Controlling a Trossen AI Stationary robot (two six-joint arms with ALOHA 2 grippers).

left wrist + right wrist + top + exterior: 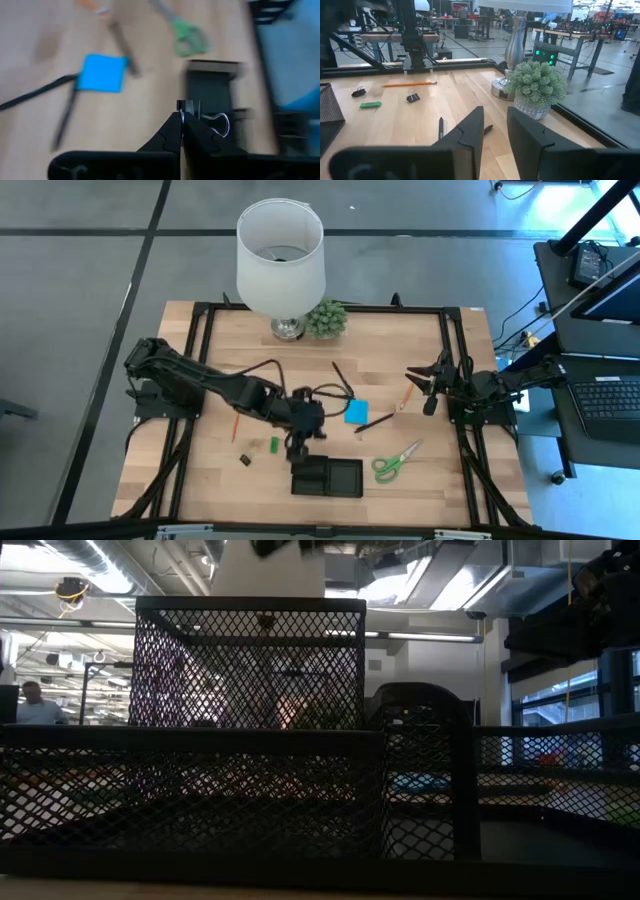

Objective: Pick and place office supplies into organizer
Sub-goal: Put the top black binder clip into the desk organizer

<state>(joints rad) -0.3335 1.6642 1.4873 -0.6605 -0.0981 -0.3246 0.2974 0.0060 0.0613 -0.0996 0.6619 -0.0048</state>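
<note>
My left gripper (297, 446) hangs well above the far side of the black mesh organizer (327, 477), shut on a small black binder clip (189, 106). On the wood lie a blue sticky-note pad (355, 411), green-handled scissors (397, 461), black pens (375, 422), an orange pencil (234, 428), a small green piece (273, 444) and another black clip (244, 459). My right gripper (430, 385) waits at the table's right edge, open (495, 130) and holding nothing. My left gripper pinches the binder clip between its two fingertips (175, 125), slanting down from the table's left. The clip's black body (189, 105) sticks out past the tips, and a wire handle loop (221, 125) stands out to one side. The clip is lifted clear of the table.
A white lamp (281, 255) and a small green plant (326, 318) stand at the table's far edge. A black frame (455, 360) runs round the wooden top. In the low view the organizer's mesh walls (250, 720) fill the picture.
</note>
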